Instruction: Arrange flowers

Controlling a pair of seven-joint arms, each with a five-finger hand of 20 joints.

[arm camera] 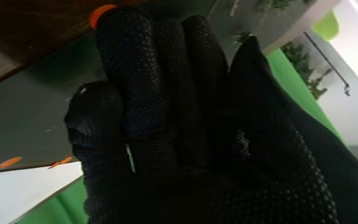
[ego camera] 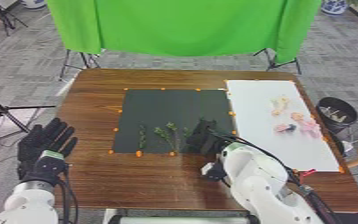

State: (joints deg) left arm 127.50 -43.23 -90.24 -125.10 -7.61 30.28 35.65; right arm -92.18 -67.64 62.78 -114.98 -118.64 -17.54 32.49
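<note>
In the head view, my right hand (ego camera: 207, 138) is low over the front right part of the black mat (ego camera: 171, 102), beside several green sprigs. One thin sprig (ego camera: 142, 135) lies at the mat's left, and a branching sprig (ego camera: 167, 135) lies nearer the hand. Pale yellow flowers (ego camera: 280, 105) and pink flowers (ego camera: 309, 126) rest on the white sheet (ego camera: 264, 145). My left hand (ego camera: 47, 142) is at the table's left edge, fingers straight. From the right wrist, my right hand (arm camera: 180, 135) has curled fingers, with greenery (arm camera: 304, 65) beyond it.
The brown wooden table (ego camera: 95, 175) carries the mat and sheet, both edged with orange markers. A dark bin (ego camera: 337, 111) stands beyond the table's right edge. A small red object (ego camera: 308, 172) lies by my right forearm. Green cloth (ego camera: 189, 25) hangs behind the table.
</note>
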